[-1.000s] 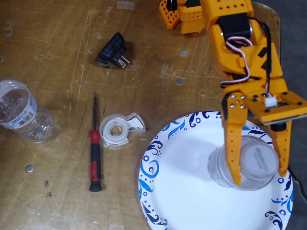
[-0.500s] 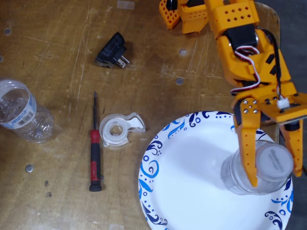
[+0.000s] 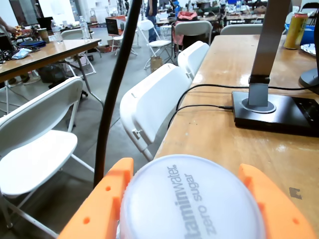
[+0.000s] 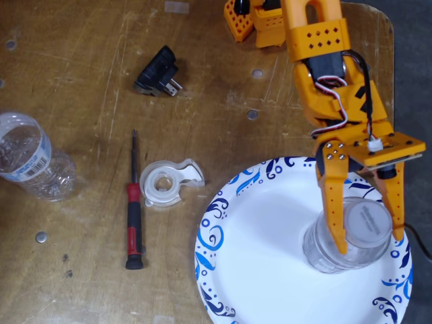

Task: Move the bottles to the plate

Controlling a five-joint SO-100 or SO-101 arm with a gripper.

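Note:
A clear bottle with a white cap (image 4: 368, 221) stands upright on the right part of the white, blue-swirl plate (image 4: 263, 229). My orange gripper (image 4: 369, 241) reaches in from the side, its fingers pressed to both sides of the cap. In the wrist view the cap (image 3: 192, 204), lettered "vitaminwater zero sugar", fills the gap between the two orange fingers of the gripper (image 3: 185, 167). The second bottle (image 4: 30, 165), with a blue-white barcode label, stands upright at the picture's left edge, far from the gripper and off the plate.
A red-handled screwdriver (image 4: 133, 223), a clear tape dispenser (image 4: 165, 183) and a black plug adapter (image 4: 158, 74) lie between the second bottle and the plate. The wrist view shows a lamp base (image 3: 269, 107), its cables and white folding chairs (image 3: 154, 99) along the table edge.

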